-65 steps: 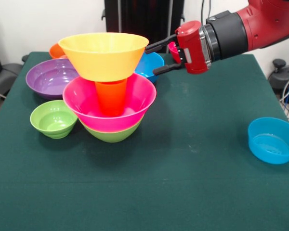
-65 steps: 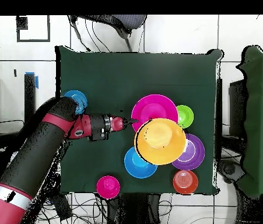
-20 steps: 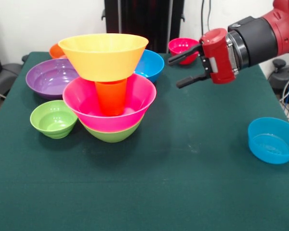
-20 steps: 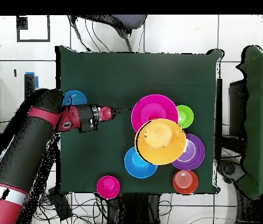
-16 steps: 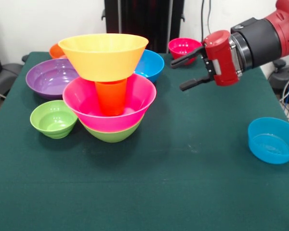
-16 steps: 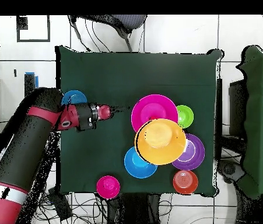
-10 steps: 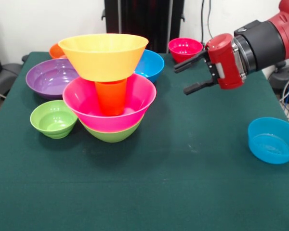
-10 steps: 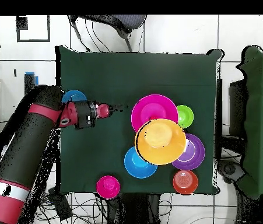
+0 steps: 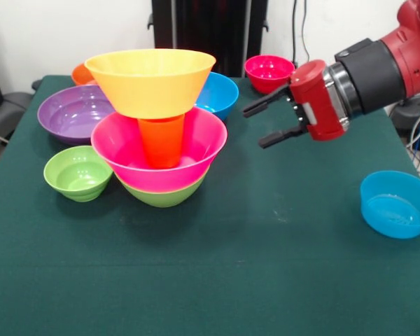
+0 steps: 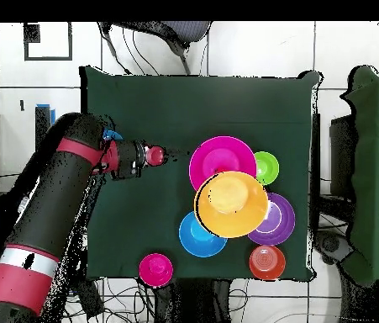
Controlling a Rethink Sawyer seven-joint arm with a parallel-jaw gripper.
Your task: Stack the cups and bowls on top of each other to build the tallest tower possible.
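We log the tower (image 9: 157, 119) toward the left side of the green-clothed table (image 9: 266, 266), four pieces high: a medium green plastic bowl (image 9: 162, 195) at the bottom, a large glossy pink bowl (image 9: 196, 150) nested in it, the tapered orange plastic cup (image 9: 161, 140) standing in the pink bowl, and a large orange-yellow bowl (image 9: 150, 78) balanced on the cup's rim.

Loose pieces we count on the table: a purple bowl (image 9: 71, 112) and a small orange bowl (image 9: 81, 73) near the far left corner, a small green bowl (image 9: 77, 171) just beside the tower's left, a medium blue bowl (image 9: 220, 94) behind the tower, a small red-pink bowl (image 9: 268, 71) at the far edge, and a small blue bowl (image 9: 395, 203) at the right edge.

The red and black gripper (image 9: 269, 122) hangs in the air right of the tower, pointing toward it, well apart from every bowl. Its two fingers (image 9: 262, 106) are spread and hold nothing.

We judge the build under halfway done: six bowls remain unstacked, and none is being carried now. The wide bowl perched on the narrow cup looks the weak point for anything added.
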